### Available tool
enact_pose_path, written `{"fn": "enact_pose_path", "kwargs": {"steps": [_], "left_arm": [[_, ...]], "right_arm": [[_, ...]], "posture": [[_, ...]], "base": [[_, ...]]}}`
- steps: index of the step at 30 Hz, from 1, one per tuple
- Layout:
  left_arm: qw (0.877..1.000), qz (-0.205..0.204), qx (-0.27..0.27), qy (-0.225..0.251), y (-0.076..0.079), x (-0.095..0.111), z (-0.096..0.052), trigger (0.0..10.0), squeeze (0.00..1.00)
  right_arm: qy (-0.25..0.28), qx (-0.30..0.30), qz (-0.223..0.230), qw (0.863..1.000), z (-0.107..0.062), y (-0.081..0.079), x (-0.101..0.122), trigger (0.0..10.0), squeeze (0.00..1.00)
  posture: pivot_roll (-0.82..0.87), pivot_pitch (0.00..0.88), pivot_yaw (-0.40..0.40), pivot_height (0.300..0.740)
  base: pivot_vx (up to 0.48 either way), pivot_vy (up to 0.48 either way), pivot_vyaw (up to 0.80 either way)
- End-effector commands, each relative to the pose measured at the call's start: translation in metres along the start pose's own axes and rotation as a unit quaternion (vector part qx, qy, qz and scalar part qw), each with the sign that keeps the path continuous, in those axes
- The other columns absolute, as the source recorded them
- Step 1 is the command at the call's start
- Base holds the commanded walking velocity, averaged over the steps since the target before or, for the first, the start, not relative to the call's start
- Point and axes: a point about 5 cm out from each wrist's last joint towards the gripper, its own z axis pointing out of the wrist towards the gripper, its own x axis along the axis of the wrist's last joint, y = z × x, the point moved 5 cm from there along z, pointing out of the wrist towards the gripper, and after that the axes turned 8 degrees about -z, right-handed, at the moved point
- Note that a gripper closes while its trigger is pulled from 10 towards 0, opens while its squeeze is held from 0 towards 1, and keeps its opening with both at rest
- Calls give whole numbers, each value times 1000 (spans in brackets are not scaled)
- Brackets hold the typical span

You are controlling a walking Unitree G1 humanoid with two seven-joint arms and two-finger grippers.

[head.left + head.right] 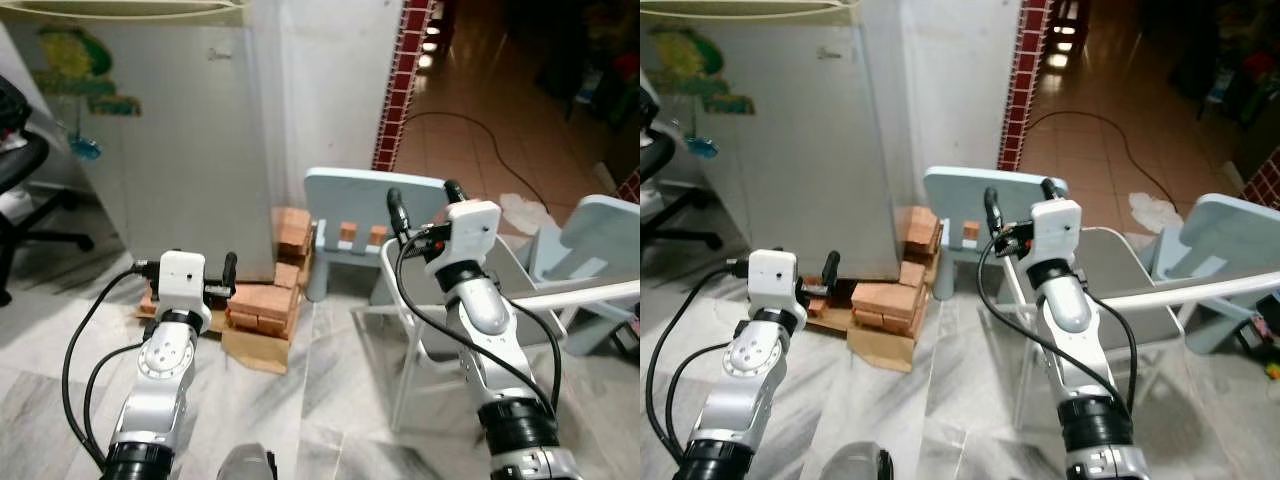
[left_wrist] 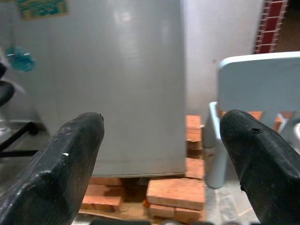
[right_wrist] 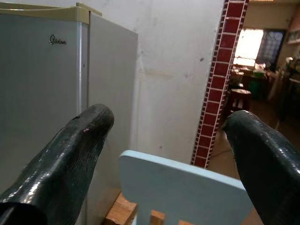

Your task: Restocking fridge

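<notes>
Left gripper (image 2: pixel 159 154) released before closed grey fridge (image 1: pixel 170 130), right gripper (image 1: pixel 425 205) released at two o'clock over pale blue chair (image 1: pixel 370 195), bricks (image 1: pixel 262 300) half hidden under fridge.

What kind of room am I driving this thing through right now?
Probably a home's kitchen corner: a closed grey fridge propped on loose bricks, small pale blue plastic chairs beside it, and a tiled floor leading into a dim room.

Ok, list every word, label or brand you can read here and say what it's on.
Fridge: a small script brand mark near the door's top, too small and blurred to read.
Sticker on the fridge door: green and yellow picture, no legible words.
No other text can be read.
</notes>
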Motion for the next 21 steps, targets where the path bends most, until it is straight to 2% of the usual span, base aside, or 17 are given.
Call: {"fn": "enact_pose_path", "kwargs": {"steps": [1, 9, 10, 11, 13, 16, 19, 21], "left_arm": [[1000, 5, -5, 4, 3, 2, 2, 10000, 0], [1000, 2, -4, 5, 4, 2, 3, 10000, 0], [1000, -4, -10, 7, 9, 4, 4, 10000, 0], [1000, -4, -10, 7, 9, 4, 4, 10000, 0], [999, -14, -26, 21, 19, 15, 7, 10000, 0], [999, -18, -31, 34, 21, 24, 8, 10000, 0], [998, -27, -34, 43, 22, 30, 6, 10000, 0], [997, -34, -43, 50, 22, 28, 0, 10000, 0]], "right_arm": [[-40, -20, -2, 999, -7, 6, -18, 10000, 0], [-50, -24, -10, 998, -10, 8, -23, 10000, 0], [-99, -26, 11, 995, -19, 5, -45, 10000, 0], [-99, -26, 11, 995, -19, 5, -45, 10000, 0], [-168, -24, 67, 983, -29, -7, -71, 10000, 0], [-172, -17, 70, 982, -24, -11, -69, 10000, 0], [-153, -9, 74, 985, -23, -14, -60, 10000, 0], [-140, -5, 78, 987, -28, -15, -55, 10000, 0]], "posture": [[62, 0, -15, 740], [62, 0, -15, 740], [72, 0, -19, 740], [72, 0, -19, 740], [77, 0, -21, 740], [74, 0, -17, 740], [78, 0, -14, 740], [77, 0, -15, 740]], "base": [[0, 480, 0], [0, 480, 0], [0, 480, 0], [0, 480, 0], [0, 480, 0], [0, 480, 0], [0, 480, 0], [0, 480, 0]]}}
